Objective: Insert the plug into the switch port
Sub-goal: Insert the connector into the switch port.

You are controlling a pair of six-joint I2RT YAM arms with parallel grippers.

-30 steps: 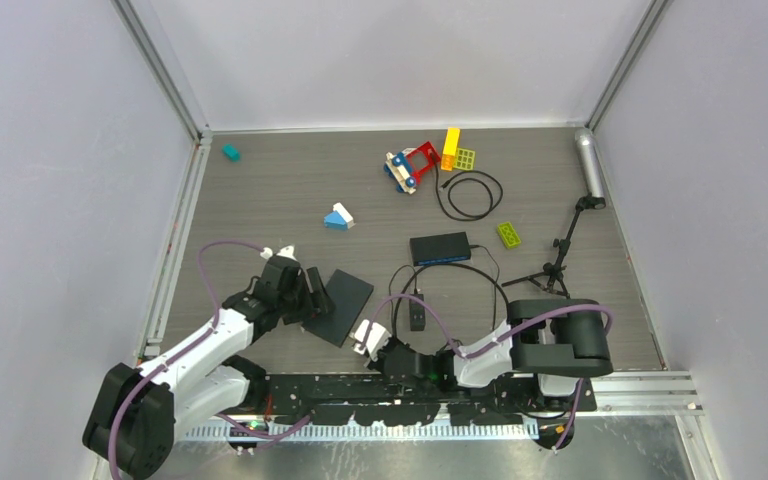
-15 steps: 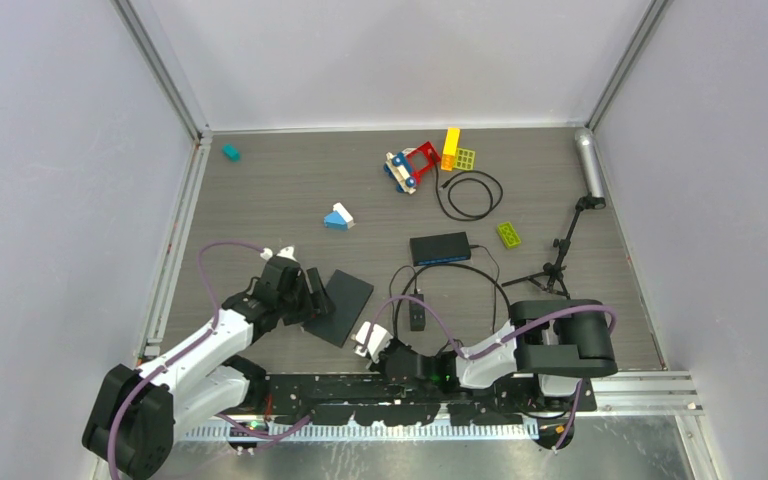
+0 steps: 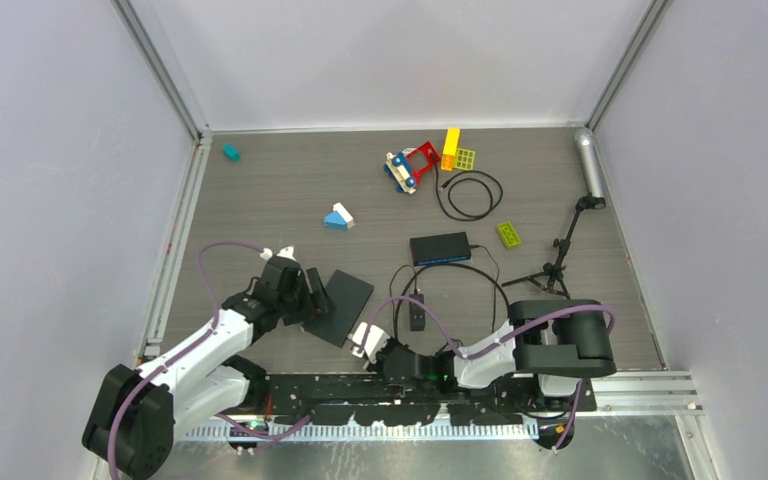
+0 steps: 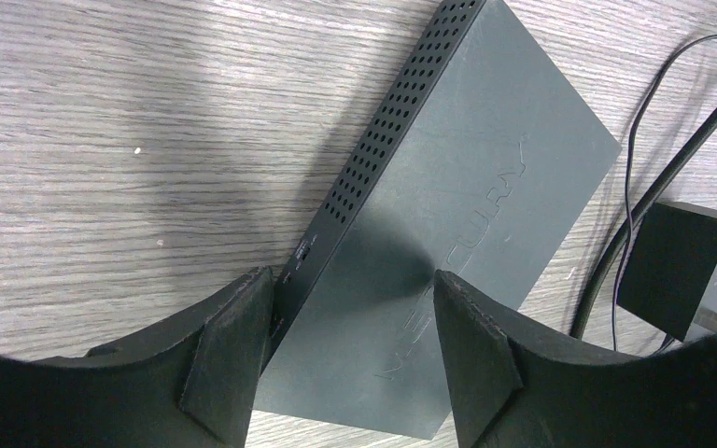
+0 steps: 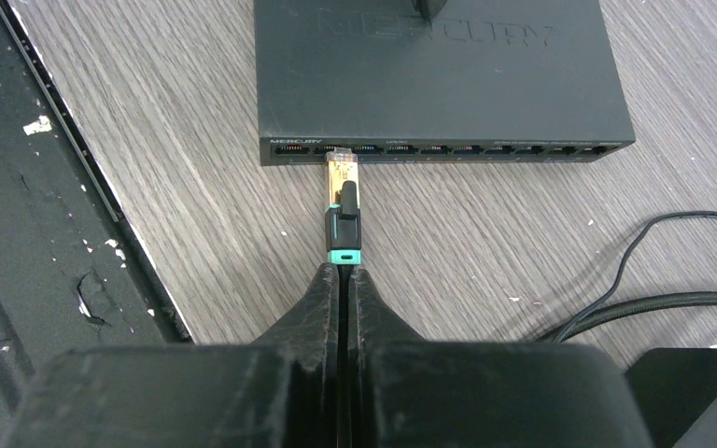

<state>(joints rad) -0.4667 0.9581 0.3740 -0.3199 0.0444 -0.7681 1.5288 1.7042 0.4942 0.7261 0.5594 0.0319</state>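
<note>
**Overhead view.**
- Flat dark-grey switch (image 3: 340, 306), lying askew near the front edge of the grey wood-grain tabletop (image 3: 260, 200).
- The left pincer (image 3: 310, 300) is at the switch's left edge and the right pincer (image 3: 362, 335) at its right edge.
- Shown in this view alone:
  - a second dark box (image 3: 440, 247) farther back
  - a black power brick (image 3: 417, 313) with a looping black cable (image 3: 480, 275)
  - a coiled black cord (image 3: 470, 195)
  - a cluster of red, yellow and green toy blocks (image 3: 422, 160)
  - a blue-and-white block (image 3: 338, 216)
  - a teal block (image 3: 230, 152)
  - a green brick (image 3: 509, 234)
  - a silver microphone (image 3: 588, 162) on a black tripod stand (image 3: 558, 255) at the right

**Left wrist view.**
- Adds the switch's perforated side wall and the embossed lettering on its lid.
- The left pincer's jaws stand partly apart, straddling the near corner of the switch.
- One finger (image 4: 229, 359) is against the perforated side and the other is over the lid.
- Whether the fingers press on the switch cannot be told.

**Right wrist view.**
- Adds the row of ports (image 5: 448, 147) along the switch's front face.
- The right pincer's jaws are pressed fully together on the tail of the teal-collared, gold-tipped plug (image 5: 343, 210).
- The plug's tip sits at the mouth of the second port from the left. How deep it sits cannot be told.

**Surroundings.**
- Pale lilac walls (image 3: 60, 150) on three sides.
- Aluminium frame posts (image 3: 165, 70).
- A black base rail (image 3: 430, 395) along the near edge.
</note>
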